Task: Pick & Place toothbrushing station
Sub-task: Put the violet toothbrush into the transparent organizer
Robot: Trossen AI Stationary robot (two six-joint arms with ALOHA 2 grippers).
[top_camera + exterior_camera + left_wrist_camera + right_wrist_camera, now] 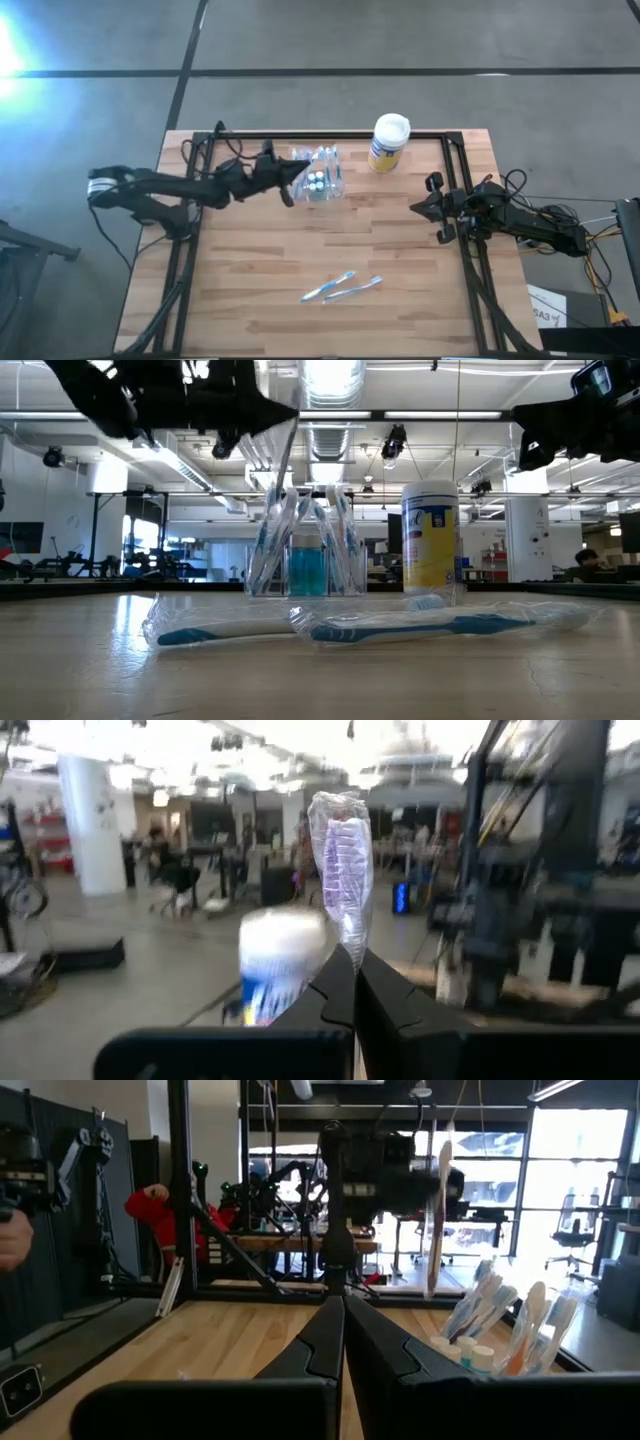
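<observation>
The clear plastic toothbrushing station (322, 176) is standing far back on the pale wooden plank table (400, 250), beside a yellow-and-blue canister (387, 144) whose label is unreadable. The left gripper (297, 172) is clenching a wrapped toothbrush (343, 870) above it. The right gripper (416, 207) is hovering clenched, empty. An open workshop hall is showing behind.

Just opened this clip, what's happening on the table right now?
The left gripper is shut on a plastic-wrapped toothbrush, holding it raised next to the clear toothbrush holder near the table's far edge. The holder already has several brushes standing in it. Two more wrapped toothbrushes lie near the front of the table. A yellow canister with a white lid stands beside the holder. The right gripper waits shut at the right side.
</observation>
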